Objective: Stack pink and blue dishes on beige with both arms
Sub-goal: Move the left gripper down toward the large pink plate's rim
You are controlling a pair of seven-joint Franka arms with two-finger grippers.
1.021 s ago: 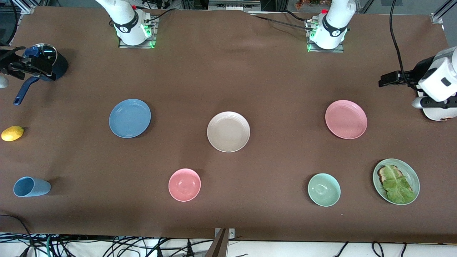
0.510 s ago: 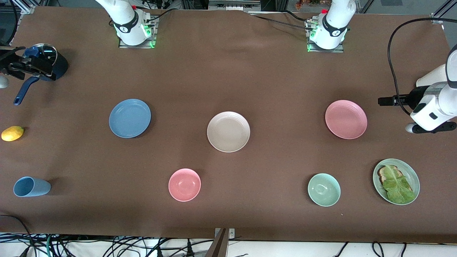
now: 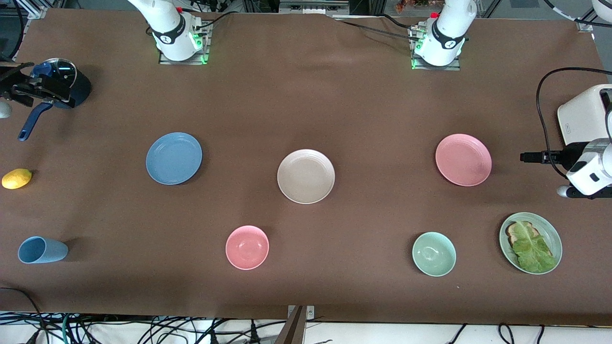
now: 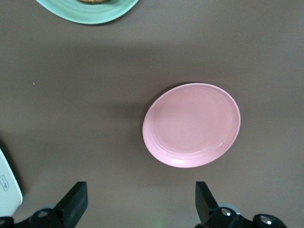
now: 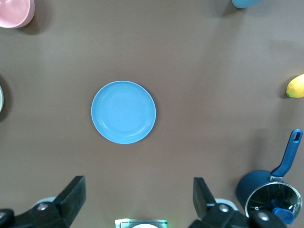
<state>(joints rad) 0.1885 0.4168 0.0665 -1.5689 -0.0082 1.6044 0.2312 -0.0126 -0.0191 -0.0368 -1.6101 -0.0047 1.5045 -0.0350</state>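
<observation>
While all three plates sit apart on the brown surface (image 3: 306, 95), nothing is stacked: beige plate (image 3: 306, 176) in the middle, empty; blue plate (image 3: 174, 158) toward the right arm's end, empty; pink plate (image 3: 463, 159) toward the left arm's end, empty

Left gripper (image 4: 141, 204) hangs above the surface beside the pink plate (image 4: 191, 125), fingers spread wide, holding nothing; a white toaster (image 3: 584, 114) sits at that end

Right gripper (image 5: 138, 199) is up over the pot (image 3: 64, 86) at its end of the surface, fingers spread wide, empty; blue plate (image 5: 123, 112) lies well apart from it in the right wrist view

Nearer the front camera: pink bowl (image 3: 247, 247) empty, green bowl (image 3: 434, 253) empty, green plate (image 3: 553, 234) with toast (image 3: 515, 231) and lettuce (image 3: 534, 249) on it, blue cup (image 3: 42, 250) lying on its side

Lemon (image 3: 16, 178) lies between cup and pot
</observation>
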